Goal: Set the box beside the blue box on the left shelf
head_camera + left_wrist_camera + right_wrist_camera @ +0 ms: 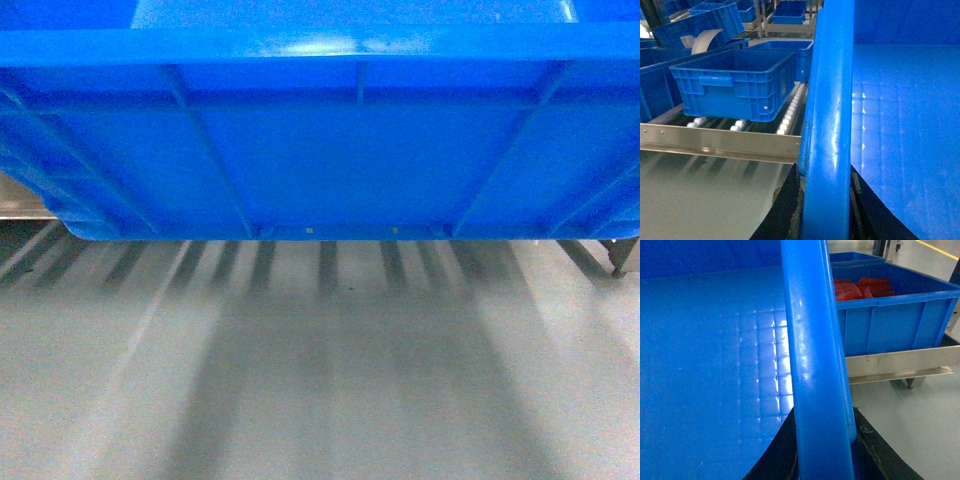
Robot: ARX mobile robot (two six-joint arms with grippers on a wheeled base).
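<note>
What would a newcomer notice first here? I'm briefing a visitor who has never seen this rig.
The big blue box fills the top half of the head view, held above the grey floor, its rim clamped at either end by a gripper. In the left wrist view a second blue crate sits on the roller shelf. In the right wrist view another crate holds red parts.

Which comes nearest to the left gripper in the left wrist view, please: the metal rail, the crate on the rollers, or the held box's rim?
1. Held box's rim, in the left gripper.
2. Metal rail, left.
3. Crate, beyond the rail.
</note>
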